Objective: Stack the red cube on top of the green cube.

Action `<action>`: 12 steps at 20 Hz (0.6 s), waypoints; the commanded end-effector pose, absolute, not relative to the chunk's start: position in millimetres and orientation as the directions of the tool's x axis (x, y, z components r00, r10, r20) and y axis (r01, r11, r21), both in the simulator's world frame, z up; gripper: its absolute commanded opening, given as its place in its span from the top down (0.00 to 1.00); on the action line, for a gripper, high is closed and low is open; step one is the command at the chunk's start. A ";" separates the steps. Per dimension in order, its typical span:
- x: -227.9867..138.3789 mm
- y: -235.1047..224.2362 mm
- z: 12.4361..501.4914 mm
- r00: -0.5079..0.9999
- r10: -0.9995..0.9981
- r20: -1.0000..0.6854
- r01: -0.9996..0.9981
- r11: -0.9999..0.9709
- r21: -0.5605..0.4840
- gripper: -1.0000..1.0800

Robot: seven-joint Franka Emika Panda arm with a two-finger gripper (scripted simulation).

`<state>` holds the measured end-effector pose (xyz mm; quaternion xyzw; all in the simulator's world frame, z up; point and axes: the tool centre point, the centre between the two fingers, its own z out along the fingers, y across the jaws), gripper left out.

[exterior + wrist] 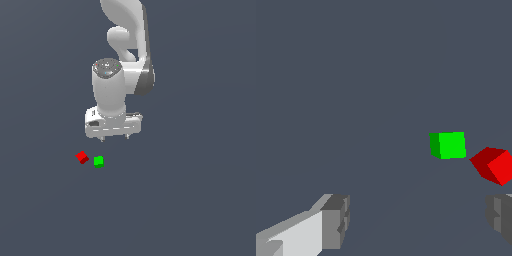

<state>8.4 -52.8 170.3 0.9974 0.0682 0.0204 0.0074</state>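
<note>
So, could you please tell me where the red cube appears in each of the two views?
Exterior view: the red cube lies on the floor below the end effector, just to the exterior view's left of the green cube.
Wrist view: the red cube sits near the picture's edge.
Shared landmark: the green cube, close beside it, not touching.

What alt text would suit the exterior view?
A white robot arm hangs with its open gripper empty above a dark grey floor. Below it lie the red cube and the green cube, close together but apart.
</note>
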 end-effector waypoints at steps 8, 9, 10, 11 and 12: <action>-0.2 -98.5 143.5 0.956 0.293 0.029 0.293 -0.956 0.015 0.04; -0.7 -103.5 140.6 0.950 0.310 0.027 0.310 -0.951 0.014 0.04; -1.0 -108.5 137.7 0.945 0.326 0.026 0.326 -0.945 0.014 0.04; -1.3 -113.6 134.8 0.939 0.343 0.025 0.343 -0.939 0.013 0.04; -1.4 -118.7 131.8 0.933 0.360 0.024 0.359 -0.933 0.013 0.04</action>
